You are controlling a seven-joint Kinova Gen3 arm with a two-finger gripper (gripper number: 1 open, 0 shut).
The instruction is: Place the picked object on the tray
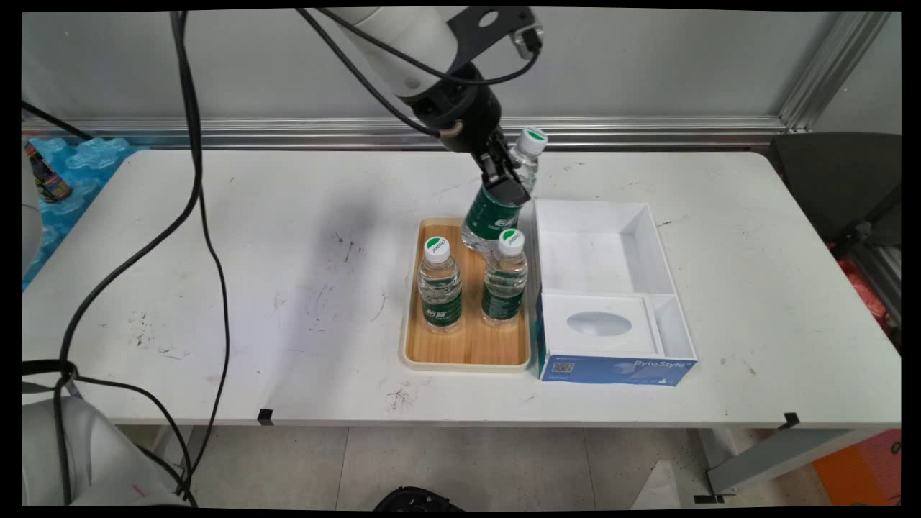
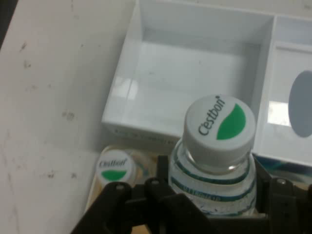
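Observation:
My gripper (image 1: 504, 183) is shut on a clear water bottle (image 1: 496, 208) with a green label and a white-and-green cap (image 1: 533, 139). The bottle hangs tilted over the far end of a wooden tray (image 1: 471, 345), its base low near the tray. In the hand view the held bottle's cap (image 2: 219, 127) fills the middle, between the black fingers (image 2: 161, 178). Two more bottles stand upright on the tray: one on the left (image 1: 439, 286) and one on the right (image 1: 504, 278). One of their caps (image 2: 115, 168) shows below in the hand view.
An open white box (image 1: 604, 248) with a blue front stands right of the tray, touching it; its far compartment (image 2: 195, 73) is empty. Black cables (image 1: 194, 180) hang over the table's left side. Blue packaging (image 1: 79, 165) lies at the far left.

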